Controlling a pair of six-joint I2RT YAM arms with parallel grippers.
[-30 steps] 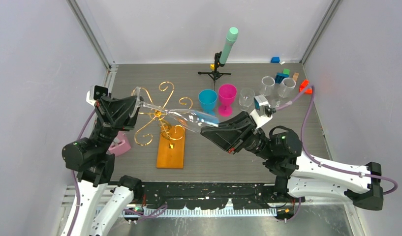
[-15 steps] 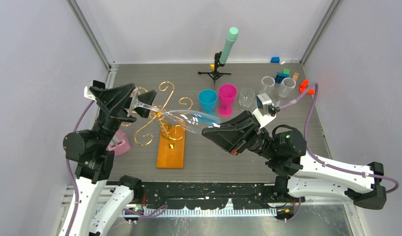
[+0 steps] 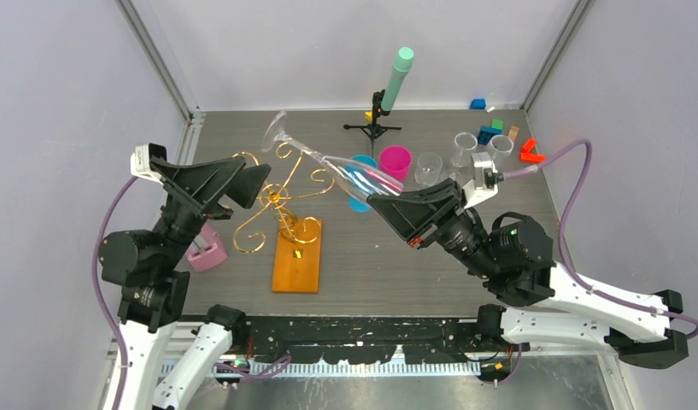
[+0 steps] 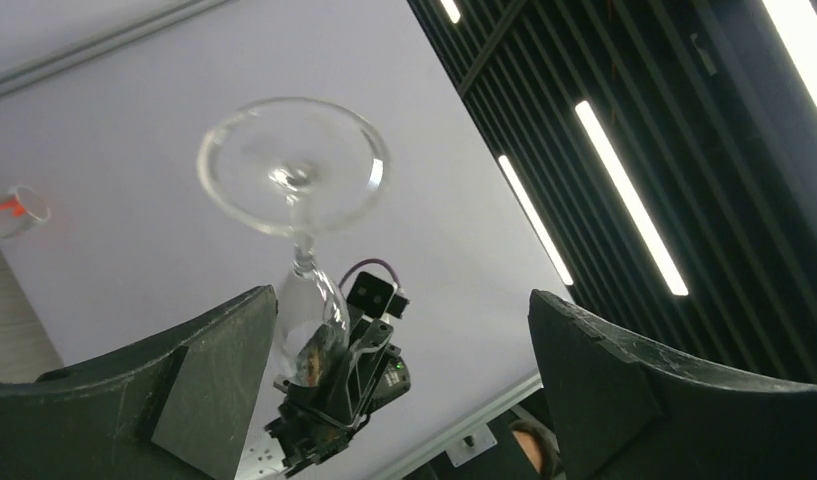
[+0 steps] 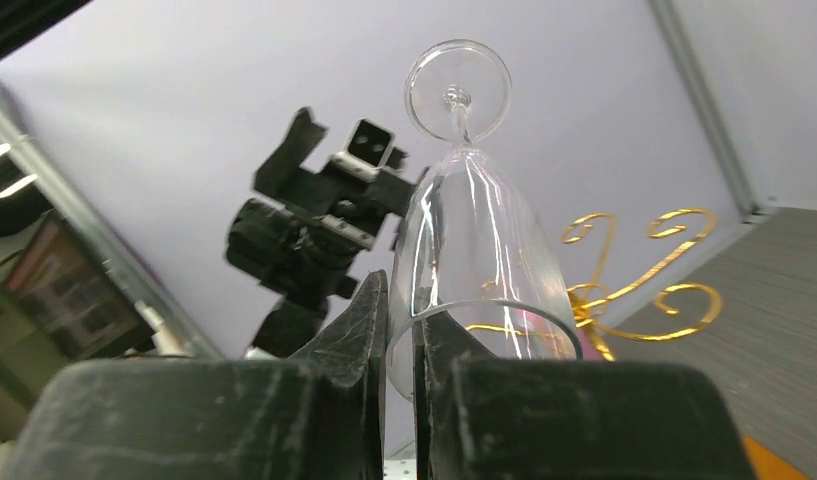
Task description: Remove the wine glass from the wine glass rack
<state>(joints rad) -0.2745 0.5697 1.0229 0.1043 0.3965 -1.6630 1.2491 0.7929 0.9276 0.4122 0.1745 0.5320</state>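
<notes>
The clear wine glass [image 3: 345, 173] hangs in the air on its side, its foot [image 3: 277, 133] pointing back-left, clear of the wine glass rack [image 3: 281, 203]. My right gripper [image 3: 378, 203] is shut on the glass's rim. In the right wrist view the rim wall sits pinched between the fingers [image 5: 369, 320], and the bowl [image 5: 474, 240] rises beyond them. My left gripper [image 3: 253, 175] stands open beside the rack's gold curls, holding nothing. The left wrist view shows the glass [image 4: 292, 165] apart from the open left gripper [image 4: 402, 300]. The rack's orange base [image 3: 296, 258] rests on the table.
A blue cup [image 3: 359, 201], a pink goblet [image 3: 395, 161] and three clear glasses [image 3: 428, 167] stand behind the right gripper. A black tripod with a mint cylinder [image 3: 396, 77] is at the back. Coloured blocks [image 3: 490, 133] lie back right, and a pink object [image 3: 208, 253] sits near the left arm.
The left gripper let go of the glass's foot and opened wide. The right gripper kept its hold on the rim and swung the glass's foot back.
</notes>
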